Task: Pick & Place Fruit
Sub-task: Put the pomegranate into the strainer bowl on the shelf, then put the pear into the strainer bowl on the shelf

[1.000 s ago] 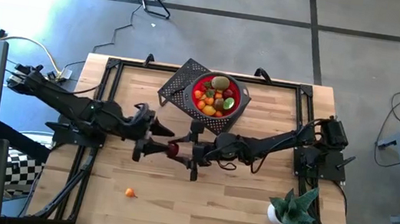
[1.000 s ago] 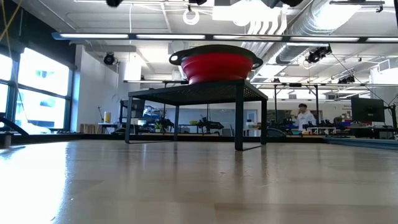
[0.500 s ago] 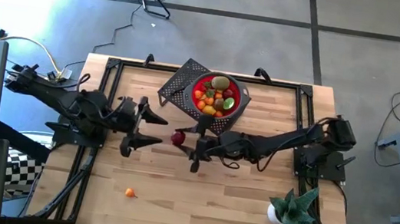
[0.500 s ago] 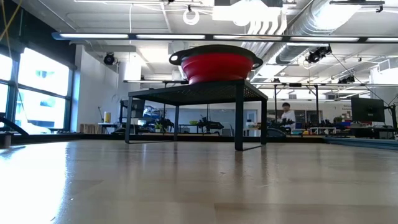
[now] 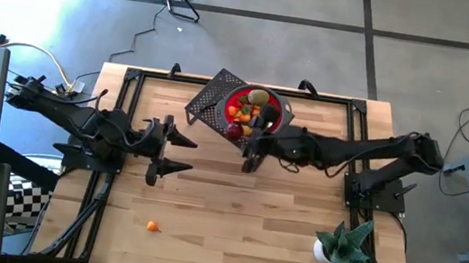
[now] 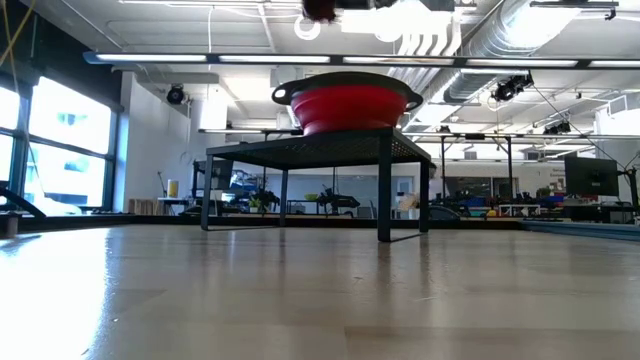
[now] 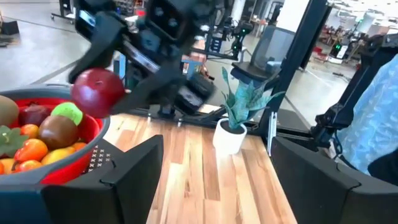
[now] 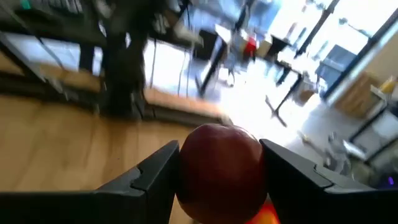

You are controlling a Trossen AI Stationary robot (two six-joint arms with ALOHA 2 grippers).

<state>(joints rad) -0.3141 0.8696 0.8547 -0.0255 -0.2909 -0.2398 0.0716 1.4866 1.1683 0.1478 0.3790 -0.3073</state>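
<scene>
Right gripper (image 5: 236,134): clamped on a dark red apple (image 8: 219,168), one finger against each flank; carried at the rim of the red bowl (image 5: 284,113), on the side facing the table's middle.
Key relation: apple just above and at the bowl's near rim; bowl interior lies farther on toward the table's far edge, roughly crosswise to the right arm's reach. Judged that a short advance over the rim comes before any release.
Long axis: none worth noting; apple close to round, so orientation in the grip matters little.
Nearer arm: right, already at the bowl; left well apart.
Left gripper (image 5: 179,151): spread wide, holding nothing, hovering over the left half of the table, pointed toward the bowl.
Red bowl: seated on a black perforated stand (image 5: 207,101) at the middle of the table's far edge.
Bowl contents: heap of small fruit (image 5: 255,112), orange, yellow, green, brown and dark red; nearly full.
Stray fruit: one small orange piece (image 5: 152,225) on the table near the front left corner, not yet collected.
Risk, as judged: release short of the rim could send the apple rolling off the stand.
</scene>
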